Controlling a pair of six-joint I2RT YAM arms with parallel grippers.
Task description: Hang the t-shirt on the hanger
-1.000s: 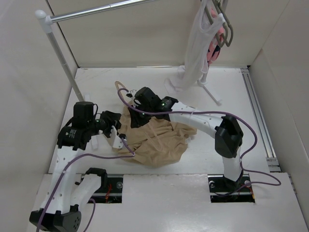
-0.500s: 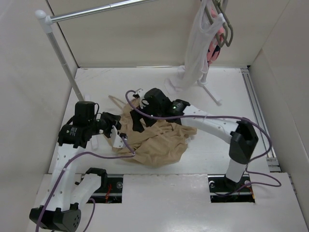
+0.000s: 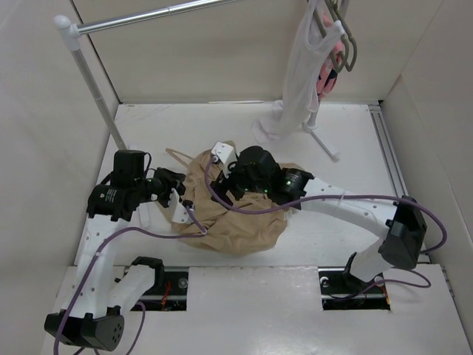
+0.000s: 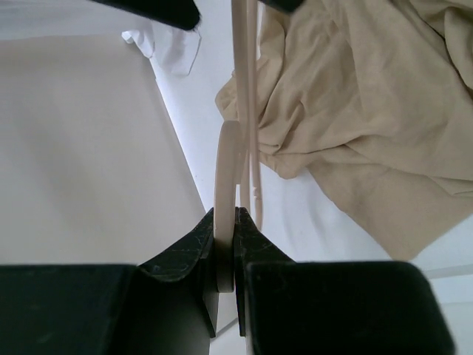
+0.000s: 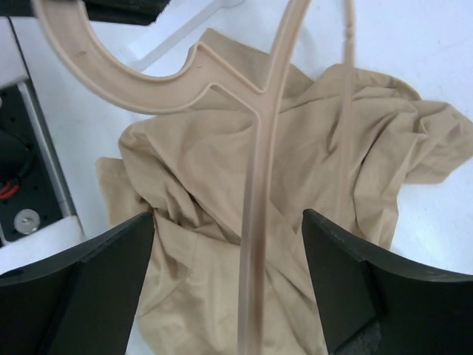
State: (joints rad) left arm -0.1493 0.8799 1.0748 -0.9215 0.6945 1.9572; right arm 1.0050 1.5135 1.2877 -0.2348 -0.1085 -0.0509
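The tan t-shirt [image 3: 244, 218] lies crumpled on the table between the arms and fills the right wrist view [image 5: 192, 185] and the right side of the left wrist view [image 4: 369, 111]. My left gripper [image 3: 177, 196] is at its left edge, shut on the hook of the pale hanger [image 4: 225, 177]. The hanger's thin arms run away over the cloth [image 4: 245, 89]. My right gripper [image 3: 222, 185] hovers above the shirt, open [image 5: 229, 288]. One hanger arm [image 5: 255, 222] passes between its black fingers [image 5: 355, 281] without touching them. The hook [image 5: 96, 70] curves at the upper left.
A clothes rack has a metal bar [image 3: 148, 16] across the back and a slanted pole [image 3: 96, 89] on the left. A white sleeveless top [image 3: 299, 81], a pink garment [image 3: 325, 78] and grey hangers [image 3: 346, 41] hang at the back right above a rack foot [image 3: 324, 142]. Walls enclose three sides.
My right gripper has opened, and its arm has swung right and nearer, over the middle of the shirt. The shirt's far edge has shifted back. The left gripper keeps its hold on the hook.
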